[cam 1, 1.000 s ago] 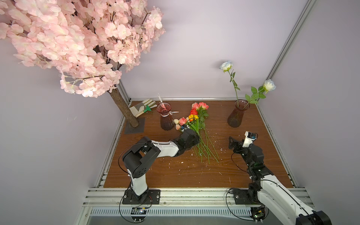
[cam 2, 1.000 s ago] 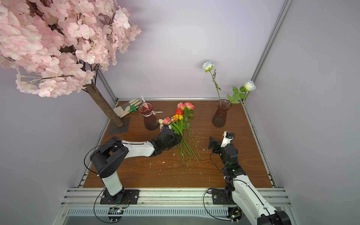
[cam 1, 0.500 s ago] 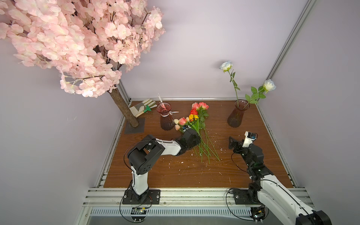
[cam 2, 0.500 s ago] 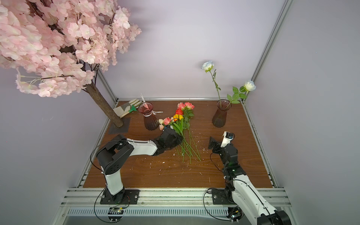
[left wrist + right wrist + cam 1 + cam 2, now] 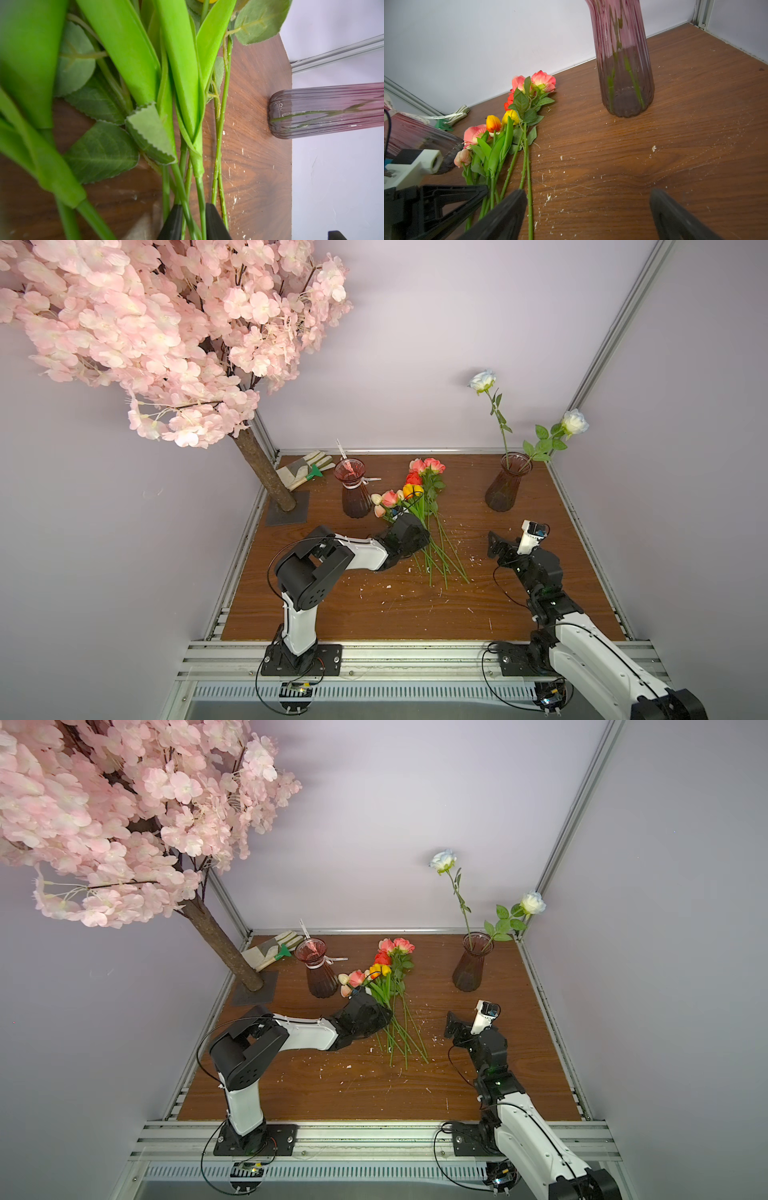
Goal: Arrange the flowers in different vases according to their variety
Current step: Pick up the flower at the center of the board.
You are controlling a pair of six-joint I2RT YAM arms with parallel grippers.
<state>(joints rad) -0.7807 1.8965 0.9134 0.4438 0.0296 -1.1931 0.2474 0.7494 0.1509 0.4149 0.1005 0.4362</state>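
**Wooden desk with two vases: left tool on the stems, right tool released**

Lilac walls are enclosing a brown wooden desk point(image 5: 374, 605). A pink blossom tree point(image 5: 166, 344) is standing in its far left corner, and a glove point(image 5: 303, 468) is lying beside the trunk. The ribboned vase point(image 5: 355, 493) is standing upright just right of the tree, with a white ribbon circling its neck. Well apart from it, near the far right corner, the plain vase point(image 5: 505, 487) is holding two white roses point(image 5: 482, 381). One is rising almost straight and the second is leaning toward the right wall.

Between the two vases, the loose flowers point(image 5: 415, 497) are lying fanned on the desk, with heads pointing to the back wall and stems running toward the front edge. Pink roses point(image 5: 428, 466) are sitting farthest back and orange and yellow tulips point(image 5: 412, 490) are in the middle. Pale buds point(image 5: 376, 499) are lying just beside the ribboned vase's base.

You are reaching your left arm low across the desk. Your left tool point(image 5: 193, 223) is part open around a few green stems point(image 5: 200, 191) of this bunch, and its black fingers point(image 5: 173, 222) are standing on both sides of them, as the left wrist view is showing. Whether these stems are lifting off the wood cannot be told.

Your right tool point(image 5: 587, 197) is hovering released, its jaws spread wide, above bare desk. It is sitting to the right of the stem ends and in front of the plain vase, touching neither.
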